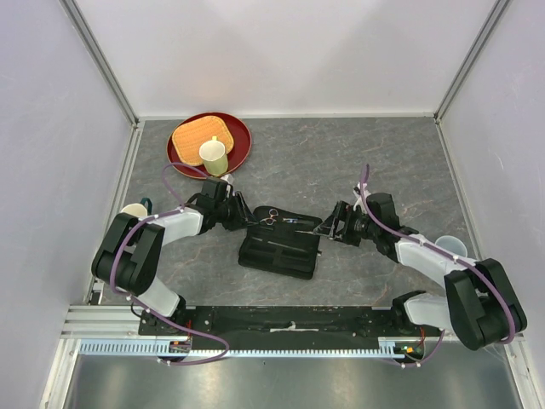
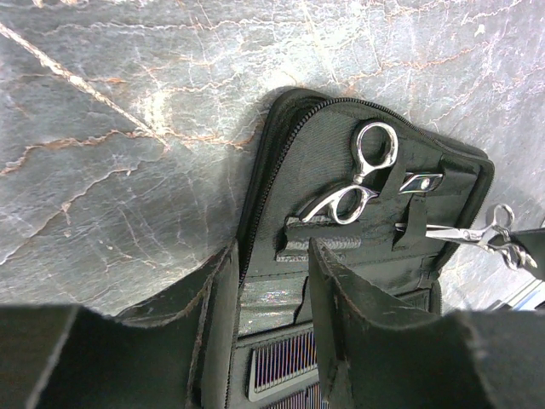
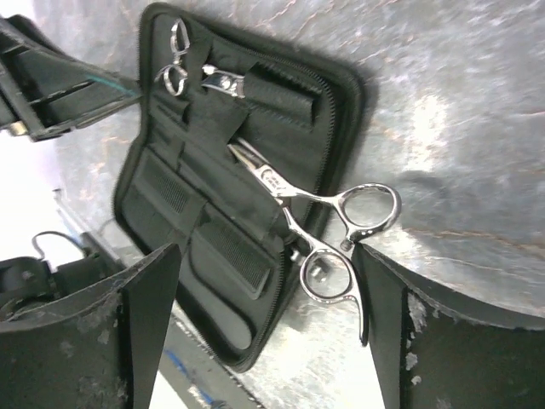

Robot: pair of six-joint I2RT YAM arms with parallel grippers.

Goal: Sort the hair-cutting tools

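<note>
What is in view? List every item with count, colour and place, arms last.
black rectangular zip case: one, black, open at mid table.
small silver metal scissors: two, silver; one strapped inside the case, one with its blades tucked in and its handles past the case's edge.
slim black plastic combs: two, black, in the case's pockets.
round red plate: one, red, far left.
woven orange mat: one, orange, on the plate.
pale yellow cup: one, yellow, on the plate.
cream mug: one, cream, left edge.
pale blue cup: one, blue, right edge.
grey marbled table: one, grey.
left gripper: open, at the case's end.
right gripper: open, around the protruding scissors' handles.
</note>
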